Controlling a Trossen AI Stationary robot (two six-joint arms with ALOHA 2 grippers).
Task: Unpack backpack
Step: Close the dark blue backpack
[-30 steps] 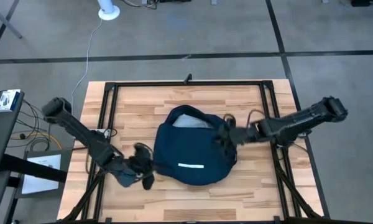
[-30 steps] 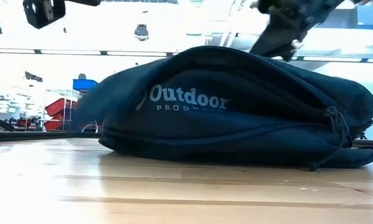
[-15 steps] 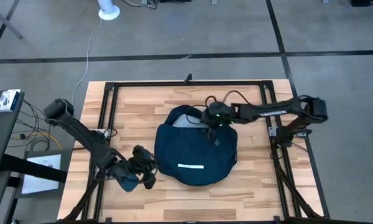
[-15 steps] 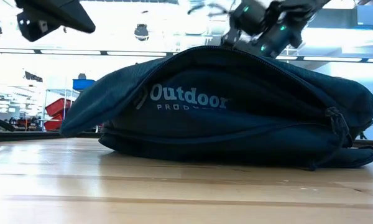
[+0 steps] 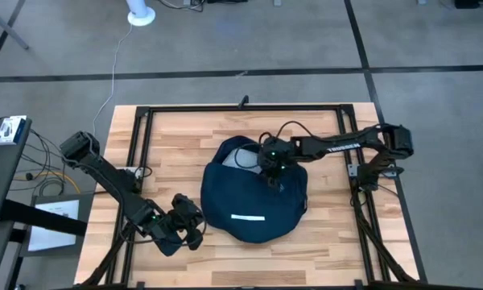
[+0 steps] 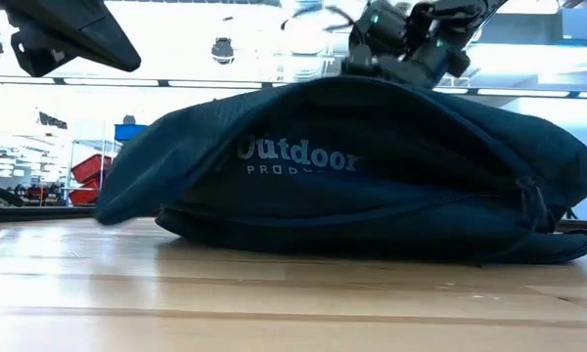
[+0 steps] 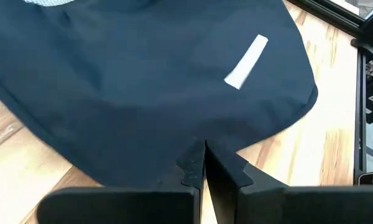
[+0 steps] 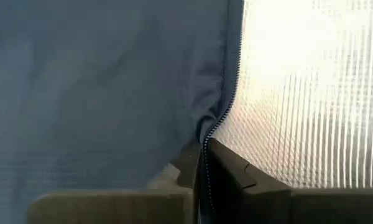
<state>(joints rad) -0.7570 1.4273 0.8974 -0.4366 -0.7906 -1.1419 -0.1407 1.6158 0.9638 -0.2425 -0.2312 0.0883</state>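
Observation:
The dark navy backpack (image 5: 253, 197) lies flat on the wooden table, white stripe (image 5: 247, 217) up, with "Outdoor" lettering showing in the low view (image 6: 298, 154). Its far end gapes, and a pale ribbed clear pouch (image 8: 311, 93) shows inside (image 5: 240, 156). My right gripper (image 5: 272, 167) sits on the backpack's top at that opening, shut on its zipper edge. My left gripper (image 5: 191, 224) is shut and hovers off the backpack's near left edge. In the low view it (image 6: 127, 61) is apart from the fabric. My right gripper pinches the zipper edge of the backpack's opening (image 8: 212, 127) between its two fingers, with navy fabric on one side and the pouch on the other. It comes slanting down from the table's right side. The zipper line runs on ahead of the fingertips. The backpack rests on the table.
Black frame rails run along the table's left (image 5: 137, 161), right (image 5: 358, 193) and far sides. Bare wood lies near the front edge (image 5: 249, 262) and to the backpack's left. A loose flap of the backpack droops toward the left in the low view (image 6: 112, 196).
My right gripper has swung from the table's right side over the backpack toward its far opening. It has sunk onto the top and now sits shut on the zipper edge. The backpack's top has been pressed a little flatter there. My left gripper has dropped slightly toward the near edge.

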